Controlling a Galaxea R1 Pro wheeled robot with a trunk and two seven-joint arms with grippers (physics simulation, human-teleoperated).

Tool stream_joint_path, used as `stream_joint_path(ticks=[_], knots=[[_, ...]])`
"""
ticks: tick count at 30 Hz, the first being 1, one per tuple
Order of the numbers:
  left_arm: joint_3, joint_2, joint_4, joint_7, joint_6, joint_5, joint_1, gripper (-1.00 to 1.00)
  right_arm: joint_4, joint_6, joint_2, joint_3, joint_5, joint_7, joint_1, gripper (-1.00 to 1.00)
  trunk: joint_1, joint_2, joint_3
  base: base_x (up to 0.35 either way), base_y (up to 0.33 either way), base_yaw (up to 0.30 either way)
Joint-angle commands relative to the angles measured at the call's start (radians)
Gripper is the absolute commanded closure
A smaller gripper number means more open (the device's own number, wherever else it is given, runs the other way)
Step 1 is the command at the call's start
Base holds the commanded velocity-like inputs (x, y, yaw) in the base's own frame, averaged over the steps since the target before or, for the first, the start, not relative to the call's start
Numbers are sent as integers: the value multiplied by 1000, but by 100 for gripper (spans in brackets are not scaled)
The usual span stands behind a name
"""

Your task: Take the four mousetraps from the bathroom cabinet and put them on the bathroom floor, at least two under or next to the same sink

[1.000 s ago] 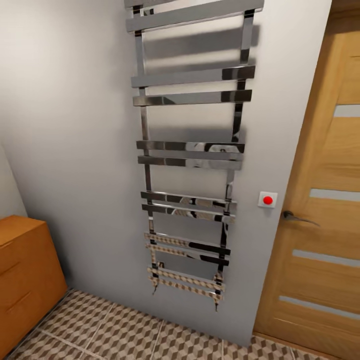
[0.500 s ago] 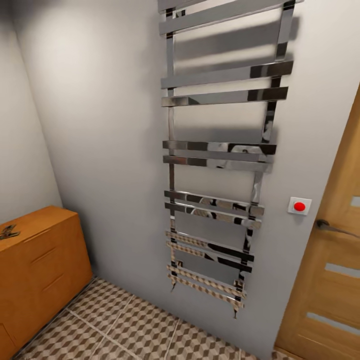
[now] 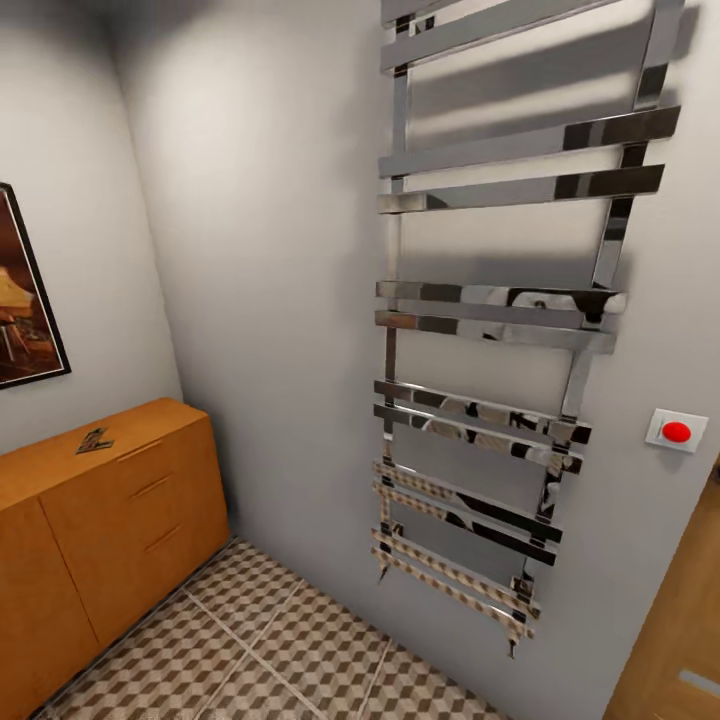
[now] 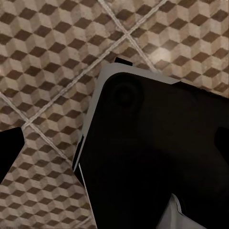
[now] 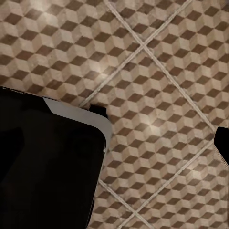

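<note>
Grey-walled bathroom corner, tall chrome ladder towel rail [image 3: 500, 300] at 2 o'clock. At 8 o'clock, wide orange-brown wooden cabinet [image 3: 110, 520]; on top, one small brown mousetrap [image 3: 95, 440]. Cube-patterned floor tiles [image 3: 280, 650] bare: nothing placed yet, apparently. Gripper states: cannot tell.

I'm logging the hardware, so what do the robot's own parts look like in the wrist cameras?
Left wrist view: a large glossy black body with rounded corners and a light grey edge. Right wrist view: a similar black body, grey-trimmed. Both appear above the bathroom floor.
</note>
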Motion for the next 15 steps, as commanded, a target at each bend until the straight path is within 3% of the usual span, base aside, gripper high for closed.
stream_joint_path(ticks=[1, 15], knots=[[2, 0, 0, 1, -1, 4, 0, -100, -1, 3, 0, 1, 7, 0, 0, -100, 0, -1, 0, 0, 0, 293], [2, 0, 0, 1, -1, 3, 0, -100, -1, 3, 0, 1, 7, 0, 0, -100, 0, -1, 0, 0, 0, 293]])
